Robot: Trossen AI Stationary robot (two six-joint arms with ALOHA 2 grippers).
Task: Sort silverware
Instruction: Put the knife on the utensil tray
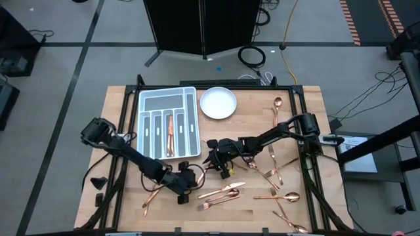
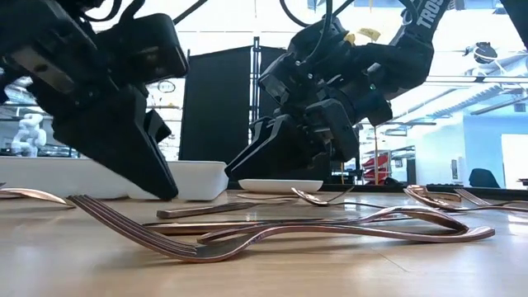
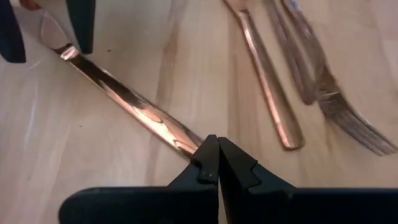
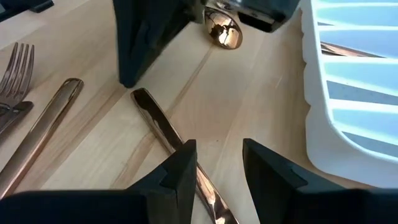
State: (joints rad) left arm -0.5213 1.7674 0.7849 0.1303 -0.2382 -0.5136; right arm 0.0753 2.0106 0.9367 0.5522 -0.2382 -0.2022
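A copper knife point(image 3: 134, 102) lies flat on the wooden table between my two grippers. My left gripper point(image 3: 217, 167) is shut, slanting down, with its tips at the end of the knife's handle point(image 4: 142, 96). My right gripper point(image 4: 214, 165) is open and low over the knife's other end; its fingers point(image 3: 82, 28) stand on either side of the knife there. More silverware lies loose on the table: forks point(image 1: 220, 195), spoons point(image 1: 279, 195) and a fork in the foreground point(image 2: 247, 239). Copper pieces lie in the grey tray point(image 1: 190, 118). My left gripper's shut fingertips point(image 3: 208, 155) meet the free end of the knife's handle point(image 3: 183, 140), slanting down from the table's left, at an angle to the knife. The tips cover the very end, so I cannot tell whether they rest on it or beside it. The knife lies flat on the table.
A white round plate point(image 1: 218, 103) stands at the back beside the tray. A spoon's bowl point(image 4: 224, 31) lies behind my left gripper. More silverware is scattered along the right side point(image 1: 275, 108) and near the front edge point(image 1: 289, 223); one piece point(image 1: 152, 196) lies near the front left.
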